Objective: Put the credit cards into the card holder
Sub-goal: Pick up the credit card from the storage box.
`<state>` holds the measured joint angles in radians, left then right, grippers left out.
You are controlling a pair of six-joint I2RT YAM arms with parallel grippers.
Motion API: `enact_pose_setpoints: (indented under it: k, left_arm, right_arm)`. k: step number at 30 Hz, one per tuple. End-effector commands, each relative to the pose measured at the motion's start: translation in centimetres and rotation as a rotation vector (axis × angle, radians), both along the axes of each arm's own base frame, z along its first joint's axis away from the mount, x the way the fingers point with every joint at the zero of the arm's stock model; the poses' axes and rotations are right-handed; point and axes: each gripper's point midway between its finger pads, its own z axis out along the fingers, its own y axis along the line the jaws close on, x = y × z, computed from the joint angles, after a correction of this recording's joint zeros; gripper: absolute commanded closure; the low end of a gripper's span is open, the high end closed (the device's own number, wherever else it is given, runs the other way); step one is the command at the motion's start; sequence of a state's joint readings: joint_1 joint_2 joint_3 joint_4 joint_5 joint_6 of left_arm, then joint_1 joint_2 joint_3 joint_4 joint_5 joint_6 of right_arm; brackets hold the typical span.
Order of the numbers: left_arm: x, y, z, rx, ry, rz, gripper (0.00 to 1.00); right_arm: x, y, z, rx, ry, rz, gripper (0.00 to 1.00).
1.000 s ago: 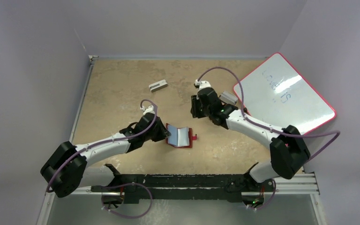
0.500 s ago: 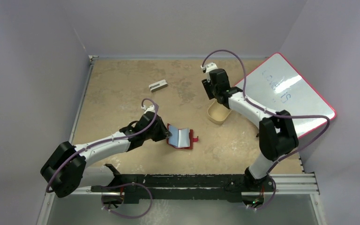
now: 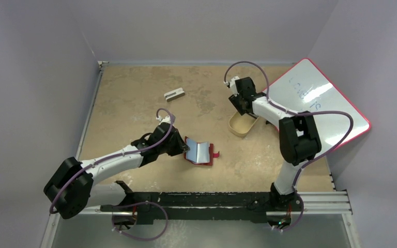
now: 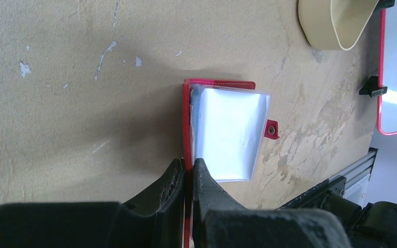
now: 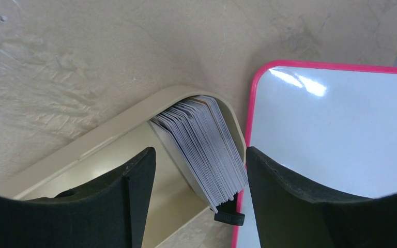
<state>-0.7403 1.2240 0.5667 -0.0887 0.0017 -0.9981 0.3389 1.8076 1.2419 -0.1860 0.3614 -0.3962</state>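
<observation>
At the left of centre on the table, the left gripper had its fingers drawn narrow, pinching the left edge of the card holder. The holder lay open with its left cover held up off the table, its snap tab pointing right. A pale bluish-white rectangle filled the open face; whether this was a seated card or a clear sleeve could not be told.

Farther right, the credit cards stood on edge as a fanned stack against the curved end of a tan tray. The right gripper hung directly above that stack with its fingers spread wide, one on either side, touching nothing and holding nothing.

Judgement: the task was at an early stage. The holder was secured and open, but the bulk of the cards was not yet transferred. Each card needed to be picked, carried left, and slid in.

Other items, left to right:
- A small grey-white block lay well apart from the work, toward the far side.
- A pink-rimmed whiteboard lay just beside the tray, with a black clip at its edge.

The tray wall and the whiteboard rim crowded the stack, so separating a single card was likely to be awkward.
</observation>
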Motion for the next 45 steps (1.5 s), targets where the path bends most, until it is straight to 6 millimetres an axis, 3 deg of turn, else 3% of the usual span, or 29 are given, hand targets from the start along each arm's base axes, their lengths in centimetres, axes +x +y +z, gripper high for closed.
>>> enact_pose_setpoints:
  k: [1, 9, 17, 31, 37, 45]
  left_arm:
    - [1.0, -1.4, 3.4, -0.068, -0.078, -0.024, 1.00]
    - [1.0, -1.2, 3.2, -0.064, -0.080, -0.019, 1.00]
    - [0.9, -1.2, 3.0, -0.075, -0.076, -0.015, 1.00]
    - [0.8, -1.0, 3.0, -0.076, -0.078, -0.005, 1.00]
    - [0.8, -0.8, 2.4, -0.071, -0.070, 0.009, 1.00]
    - [1.3, -1.0, 2.7, -0.079, -0.077, 0.020, 1.00]
  right_arm:
    - [1.3, -1.1, 1.7, -0.062, -0.038, -0.012, 0.34]
    - [1.6, -3.3, 1.6, -0.156, -0.069, -0.108, 0.37]
    - [2.1, -2.8, 4.1, -0.104, -0.132, -0.115, 0.46]
    - [2.2, -2.4, 4.8, -0.071, -0.144, -0.111, 0.76]
    - [1.8, -0.1, 6.1, 0.053, -0.119, -0.050, 0.93]
    - [-0.3, 5.2, 8.5, 0.280, -0.076, 0.072, 0.99]
